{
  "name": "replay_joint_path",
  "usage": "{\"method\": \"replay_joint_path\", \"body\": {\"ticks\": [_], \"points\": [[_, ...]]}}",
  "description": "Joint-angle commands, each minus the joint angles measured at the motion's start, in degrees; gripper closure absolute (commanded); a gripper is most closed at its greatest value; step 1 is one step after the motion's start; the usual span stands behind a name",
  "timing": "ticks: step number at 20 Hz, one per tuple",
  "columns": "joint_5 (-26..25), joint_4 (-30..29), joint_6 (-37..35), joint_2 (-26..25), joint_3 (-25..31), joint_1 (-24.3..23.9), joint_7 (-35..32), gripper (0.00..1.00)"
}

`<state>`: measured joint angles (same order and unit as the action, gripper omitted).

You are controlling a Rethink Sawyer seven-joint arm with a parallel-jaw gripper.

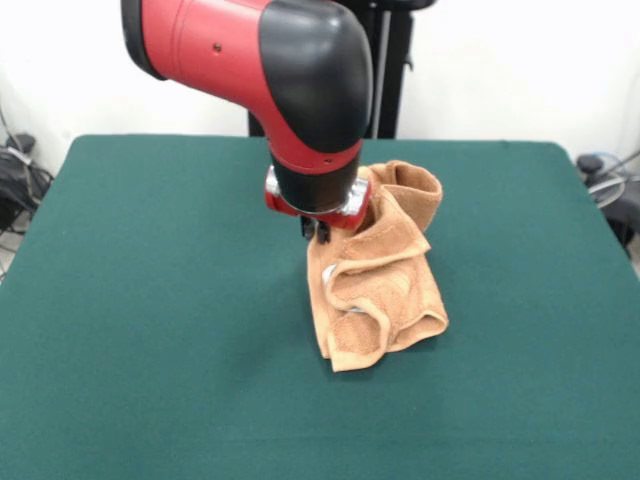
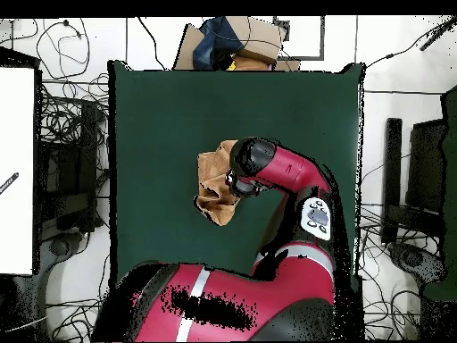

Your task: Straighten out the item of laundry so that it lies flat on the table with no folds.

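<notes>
gripper [image 1: 322,232] may be pinched on the towel [image 1: 385,290], which hangs bunched over the table [image 1: 150,300], so dropping it now probably just leaves a crumpled heap

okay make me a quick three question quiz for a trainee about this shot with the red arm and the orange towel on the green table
1. True or false: the towel lies flat on the table.
2. Where is the arm's wrist relative to the towel in the front view? A: right against its upper part. B: far off at a table corner. C: out of the picture.
3. Fill in: the table top is dark ____.

Key:
1. False. It stands bunched and folded, its upper part raised up by the wrist.
2. A. The gripper below the wrist shows at the towel's upper edge and looks closed or nearly so, but whether it has hold of the cloth cannot be told.
3. Green.
</notes>
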<state>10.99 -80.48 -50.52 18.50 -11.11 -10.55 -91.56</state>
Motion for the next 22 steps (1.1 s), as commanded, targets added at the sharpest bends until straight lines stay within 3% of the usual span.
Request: {"method": "replay_joint_path", "body": {"ticks": [1,4,11,17,22], "points": [[-1.09,-4.15,2.54,0.15,6.34,0.57,-4.85,1.0],[-0.08,-5.24,5.32,0.13,6.66,1.14,-6.99,1.0],[-0.25,-5.31,3.39,0.54,6.57,0.68,-6.37,1.0],[-2.26,-5.52,4.04,0.6,7.41,-1.81,-1.4,1.0],[-3.8,-1.97,0.42,-0.87,8.72,-4.95,3.61,1.0]]}}
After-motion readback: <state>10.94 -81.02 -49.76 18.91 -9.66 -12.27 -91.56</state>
